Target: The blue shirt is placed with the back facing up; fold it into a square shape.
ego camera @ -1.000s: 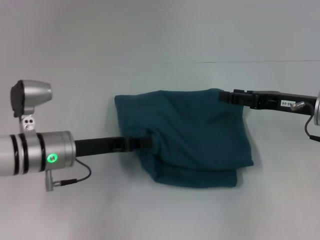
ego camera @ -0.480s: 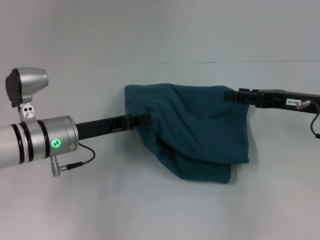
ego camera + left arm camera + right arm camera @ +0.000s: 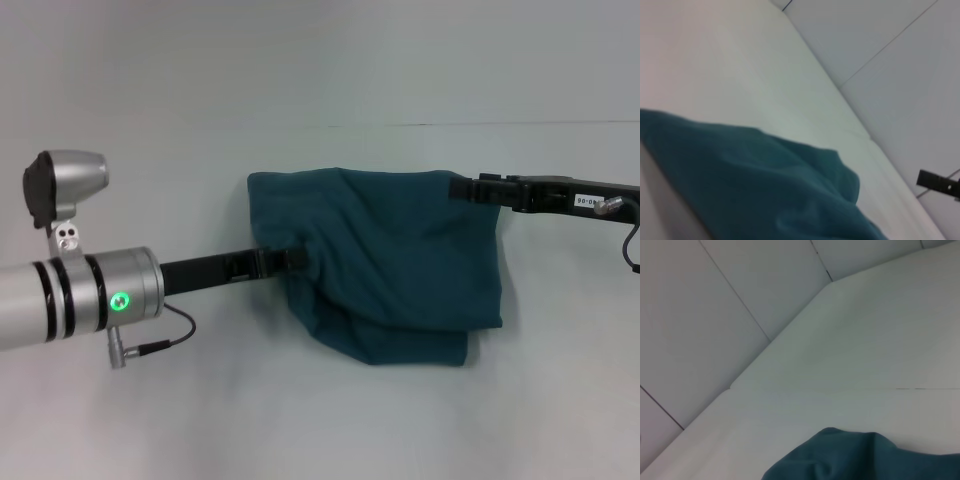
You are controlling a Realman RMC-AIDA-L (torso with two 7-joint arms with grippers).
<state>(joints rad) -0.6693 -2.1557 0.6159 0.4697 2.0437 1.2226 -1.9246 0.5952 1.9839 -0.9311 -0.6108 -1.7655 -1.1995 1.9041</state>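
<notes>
Between the 2 arms in the head view, the shirt (image 3: 390,265) lies bunched on the bench (image 3: 300,420), wider than deep. The left gripper (image 3: 300,258) meets its left edge mid-height and the right gripper (image 3: 462,188) its far right corner; the left is clenched; whether the right is I cannot tell. Left wrist view: the shirt fills the lower part, with the right arm's black gripper small beyond. Right wrist view: only a shirt edge shows.

Head view downward; both wrist views close over the blue shirt (image 3: 390,260).
</notes>
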